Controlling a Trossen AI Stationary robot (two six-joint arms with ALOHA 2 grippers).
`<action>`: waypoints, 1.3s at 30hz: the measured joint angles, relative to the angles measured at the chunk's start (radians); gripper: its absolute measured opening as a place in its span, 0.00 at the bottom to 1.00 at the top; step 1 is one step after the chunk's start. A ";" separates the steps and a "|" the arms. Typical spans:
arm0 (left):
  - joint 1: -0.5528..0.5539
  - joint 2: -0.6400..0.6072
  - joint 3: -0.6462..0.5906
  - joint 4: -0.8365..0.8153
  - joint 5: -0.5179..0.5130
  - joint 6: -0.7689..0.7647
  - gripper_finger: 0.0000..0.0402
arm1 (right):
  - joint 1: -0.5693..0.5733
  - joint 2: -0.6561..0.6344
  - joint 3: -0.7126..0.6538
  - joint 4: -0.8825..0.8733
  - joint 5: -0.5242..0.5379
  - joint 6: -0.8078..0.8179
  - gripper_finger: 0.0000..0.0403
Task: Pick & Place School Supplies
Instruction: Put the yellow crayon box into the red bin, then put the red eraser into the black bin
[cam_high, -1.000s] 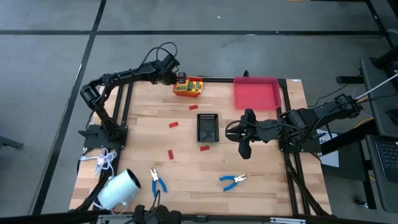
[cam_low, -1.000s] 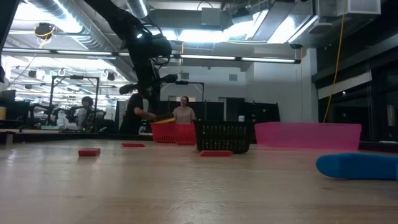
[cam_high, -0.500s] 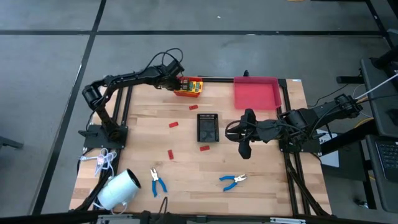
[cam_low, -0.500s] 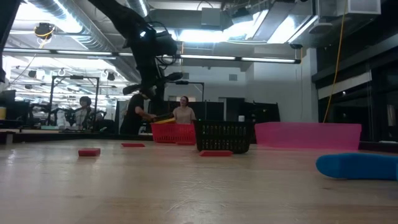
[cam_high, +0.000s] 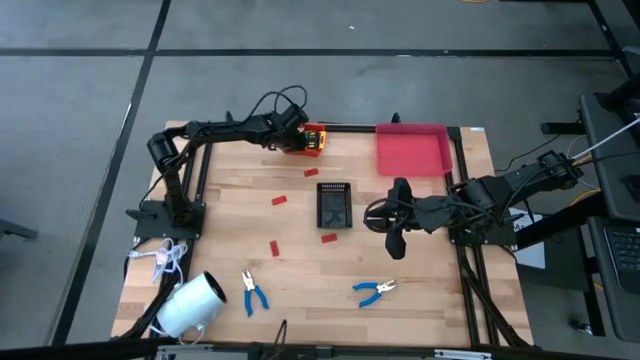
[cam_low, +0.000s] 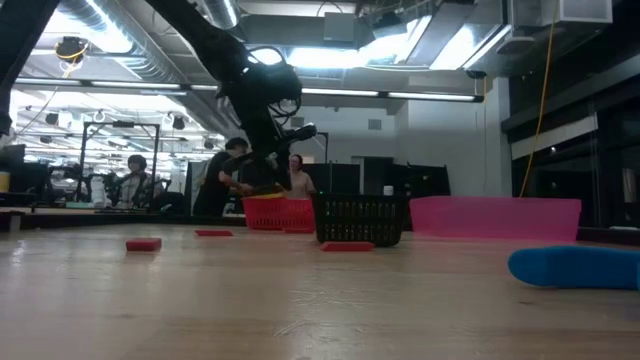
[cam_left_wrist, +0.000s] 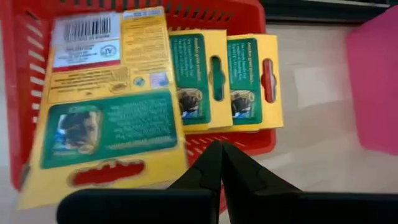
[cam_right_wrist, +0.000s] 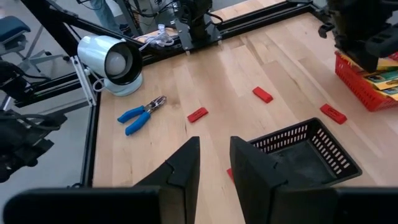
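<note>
From above, the left gripper (cam_high: 305, 139) is over the small red plastic basket (cam_high: 314, 141) at the far edge of the light wooden desk (cam_high: 300, 270). Its jaws are fully closed and hold nothing. The right gripper (cam_high: 391, 243) hangs near the middle of the desk, just beside the black plastic mesh basket (cam_high: 333, 204). A flat pink tray (cam_high: 411, 148) stands in the far right corner. Four tiny flat red pieces (cam_high: 279, 200) lie on the wood around the black basket. Two small blue-handled pliers (cam_high: 374, 291) lie near the front edge, well apart from each other. The big white lamp (cam_high: 190, 305) and the white cord bundle (cam_high: 169, 258) are at the front left corner.

In the low view, the left arm comes down onto the red basket, which stands beside the black one. People are in the room behind.

In the left wrist view, three yellow-and-green printed boxes (cam_left_wrist: 106, 106) lie inside the red basket, partly overlapping, and the closed jaws are just over them.

In the right wrist view, the jaws stand partly open with nothing between them, above the black basket.
</note>
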 joint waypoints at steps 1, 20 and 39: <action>0.000 0.000 0.000 -0.004 0.000 -0.002 0.01 | 0.004 0.000 0.000 0.000 0.007 0.000 0.23; 0.002 -0.024 0.000 -0.022 -0.085 -0.002 0.00 | 0.018 0.000 0.000 0.000 0.044 0.015 0.23; -0.380 -0.277 -0.020 -0.469 -0.049 0.545 0.01 | 0.034 -0.093 0.000 0.022 0.104 -0.011 0.23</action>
